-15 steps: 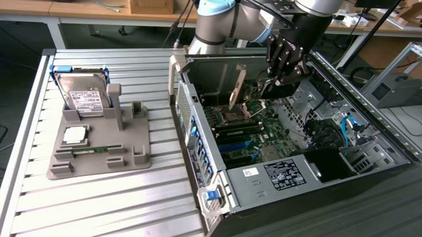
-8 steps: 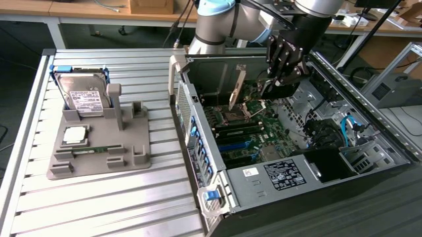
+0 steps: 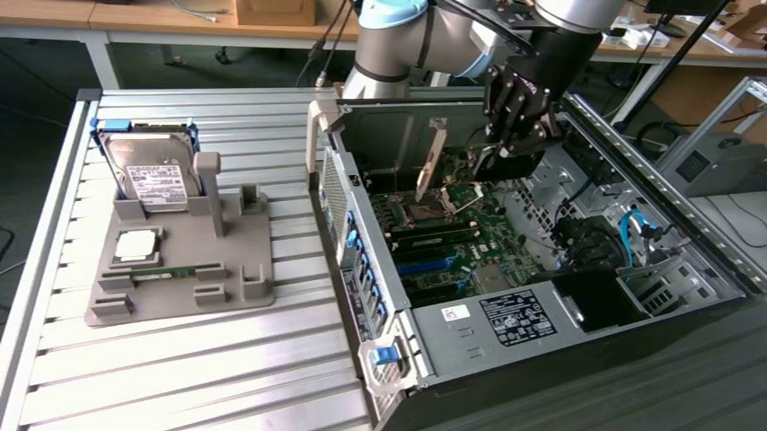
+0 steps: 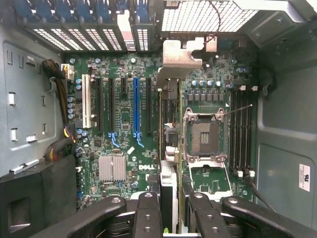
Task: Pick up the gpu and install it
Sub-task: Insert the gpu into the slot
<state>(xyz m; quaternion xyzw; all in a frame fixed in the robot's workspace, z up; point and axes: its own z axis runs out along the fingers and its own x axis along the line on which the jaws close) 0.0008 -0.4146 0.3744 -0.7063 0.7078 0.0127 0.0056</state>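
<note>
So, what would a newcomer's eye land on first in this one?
The open computer case on the exterior view's right, green motherboard bare, with the gripper reaching down into it. In the wrist view the gpu sits edge-on between its fingers, silver bracket toward the rear slots. On the exterior view's left, a grey holder carries a hard drive.

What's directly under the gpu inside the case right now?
The green motherboard, with the blue slot to one side and the empty CPU socket to the other. The gpu, edge-on in the gripper, covers whatever slot lies beneath it.
</note>
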